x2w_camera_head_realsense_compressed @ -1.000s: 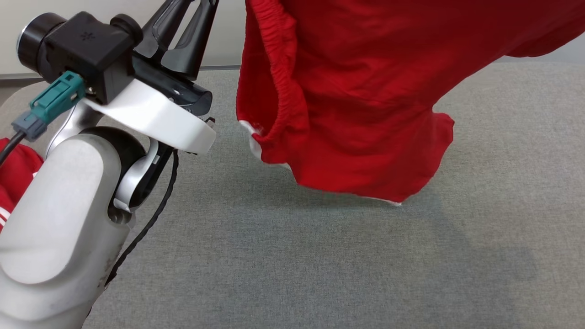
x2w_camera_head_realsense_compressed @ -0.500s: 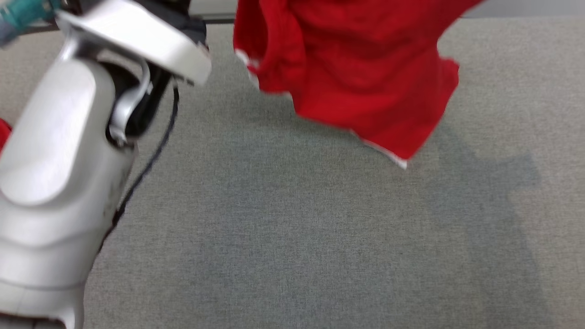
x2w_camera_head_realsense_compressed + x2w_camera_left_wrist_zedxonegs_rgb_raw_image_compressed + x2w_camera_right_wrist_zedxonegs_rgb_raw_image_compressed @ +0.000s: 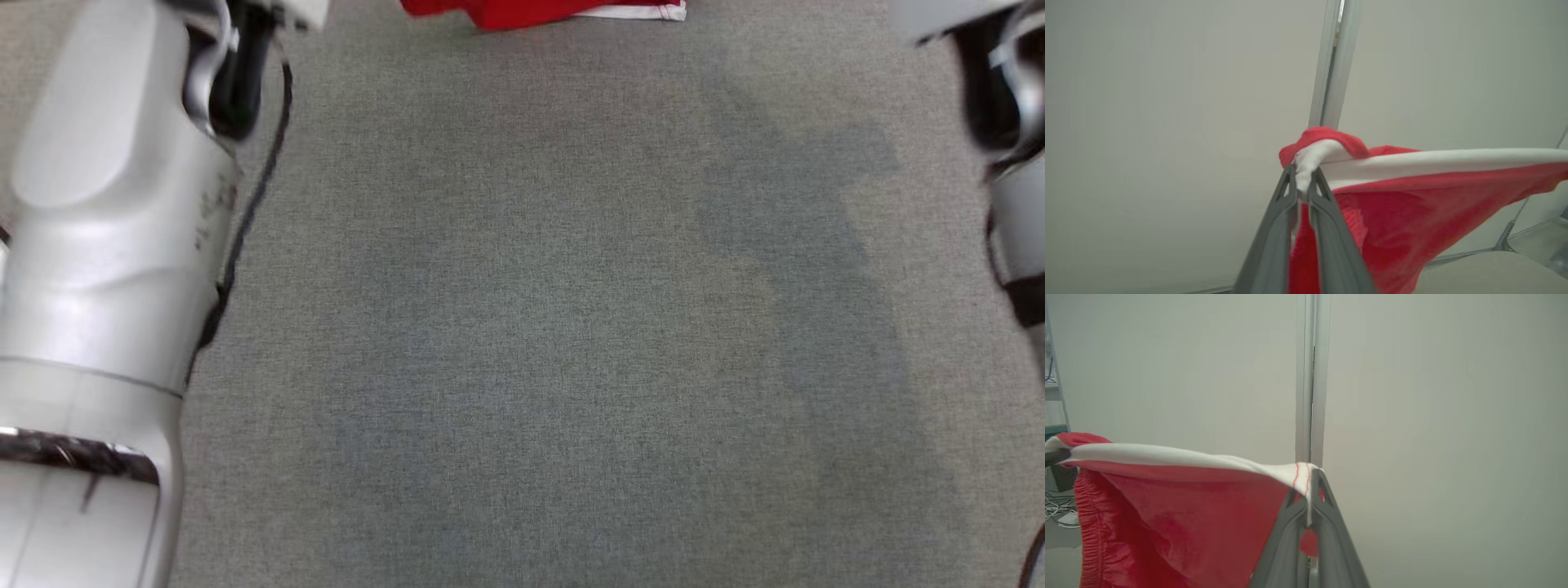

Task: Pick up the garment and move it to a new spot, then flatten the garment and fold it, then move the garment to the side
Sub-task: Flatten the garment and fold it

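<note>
The left claw (image 3: 1301,181) is almost shut and pinches the white edge band of the soft red cloth garment (image 3: 1392,212), which bunches up at its tips. The right claw (image 3: 1308,490) is squeezed shut on the other end of the same white band. The band is pulled tight between them, running toward 3 o'clock in the left wrist view and toward 9 o'clock in the right wrist view. The red cloth hangs down under it, in front of a plain pale wall (image 3: 1433,416). In the head view, the garment's bottom edge shows at 12 o'clock, over the flat grey cloth-covered desk (image 3: 522,327).
</note>
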You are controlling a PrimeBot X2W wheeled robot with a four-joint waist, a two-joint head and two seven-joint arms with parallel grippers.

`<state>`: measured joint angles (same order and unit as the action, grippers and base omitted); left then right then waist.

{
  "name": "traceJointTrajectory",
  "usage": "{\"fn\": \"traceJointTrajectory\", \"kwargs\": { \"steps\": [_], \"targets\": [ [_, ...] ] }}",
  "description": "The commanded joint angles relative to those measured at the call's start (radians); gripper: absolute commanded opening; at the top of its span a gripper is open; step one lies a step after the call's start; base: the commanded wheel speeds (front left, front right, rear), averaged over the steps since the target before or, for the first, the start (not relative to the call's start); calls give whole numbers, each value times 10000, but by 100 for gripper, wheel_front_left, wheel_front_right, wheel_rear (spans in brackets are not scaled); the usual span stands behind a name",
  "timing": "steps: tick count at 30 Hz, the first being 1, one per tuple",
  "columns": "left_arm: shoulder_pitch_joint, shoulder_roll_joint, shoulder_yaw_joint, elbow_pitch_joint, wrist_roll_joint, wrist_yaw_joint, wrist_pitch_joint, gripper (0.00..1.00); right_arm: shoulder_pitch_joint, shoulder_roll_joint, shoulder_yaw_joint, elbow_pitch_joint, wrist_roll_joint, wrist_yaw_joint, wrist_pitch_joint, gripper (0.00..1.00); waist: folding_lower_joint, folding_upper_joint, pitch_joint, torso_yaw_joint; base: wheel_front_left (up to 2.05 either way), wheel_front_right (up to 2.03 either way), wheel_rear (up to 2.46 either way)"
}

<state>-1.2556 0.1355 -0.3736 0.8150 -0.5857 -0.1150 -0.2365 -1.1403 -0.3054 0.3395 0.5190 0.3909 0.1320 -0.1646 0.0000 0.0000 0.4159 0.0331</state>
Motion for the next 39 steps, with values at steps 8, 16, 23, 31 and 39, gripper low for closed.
{"fn": "traceJointTrajectory", "kwargs": {
  "steps": [8, 16, 23, 31, 39],
  "targets": [
    [2084, -420, 378, 2275, -663, -119, -294, 0, 1703, 591, 1133, 2269, 1066, -27, -819, 0, 0, 0, 108, -11, 0, 0, 0],
    [4038, -648, 913, 1673, -430, -144, -304, 0, 3438, 707, 1424, 2746, 1850, -27, -1031, 0, 0, 0, -181, -39, 0, 0, 0],
    [6130, -570, 991, 225, 329, -139, -297, 0, 6089, 547, 627, 1056, 1737, -27, -1021, 0, 0, 0, -1057, -50, 0, 0, 0],
    [8816, -132, 1302, -1868, 859, 47, -302, 0, 9413, 484, -783, -1179, 1054, -53, -1027, 0, 0, 0, -2188, -32, 0, 0, 0],
    [11196, 283, 1630, -3980, 720, 914, 60, 0, 11845, 806, -1757, -3210, 432, -93, -70, 0, 0, 0, -3024, 49, 0, 0, 0]
  ]
}}
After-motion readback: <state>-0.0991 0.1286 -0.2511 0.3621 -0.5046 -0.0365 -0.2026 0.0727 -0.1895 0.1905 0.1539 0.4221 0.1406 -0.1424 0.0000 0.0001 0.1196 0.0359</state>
